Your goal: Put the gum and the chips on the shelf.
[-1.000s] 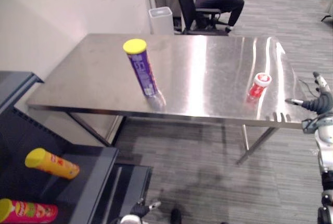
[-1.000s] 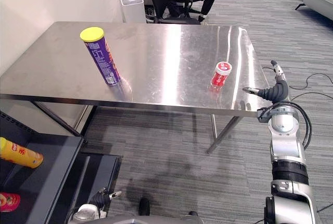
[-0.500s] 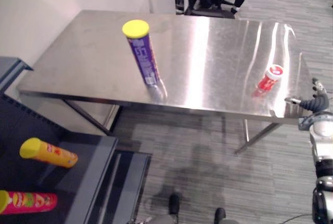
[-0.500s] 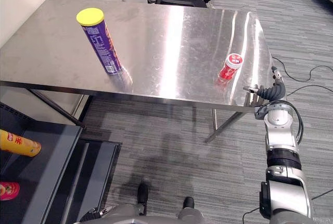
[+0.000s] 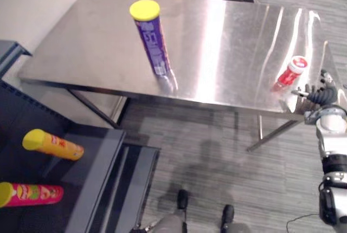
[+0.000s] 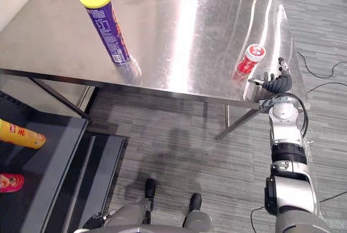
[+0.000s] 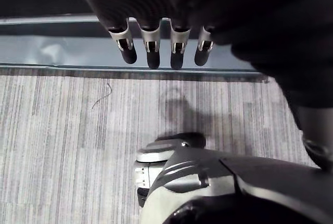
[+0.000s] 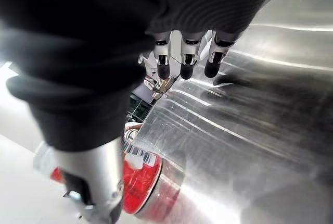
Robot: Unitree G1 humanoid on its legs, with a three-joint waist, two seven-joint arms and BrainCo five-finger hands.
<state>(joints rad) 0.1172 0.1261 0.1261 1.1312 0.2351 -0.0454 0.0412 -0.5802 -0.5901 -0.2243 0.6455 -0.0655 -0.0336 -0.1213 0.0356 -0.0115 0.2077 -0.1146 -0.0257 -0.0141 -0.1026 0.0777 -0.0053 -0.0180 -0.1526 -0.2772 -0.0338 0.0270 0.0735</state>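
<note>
Steel table (image 6: 190, 38) bears upright chips can (image 6: 111, 30) and gum (image 6: 250, 62); right robot hand (image 6: 275, 83) splayed beside.

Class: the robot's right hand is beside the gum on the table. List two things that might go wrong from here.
1. The gum stands close to the edge of the table. A nudge from the open right hand might knock it off.
2. The chips can is tall and narrow, so a clumsy grasp may topple it.
</note>
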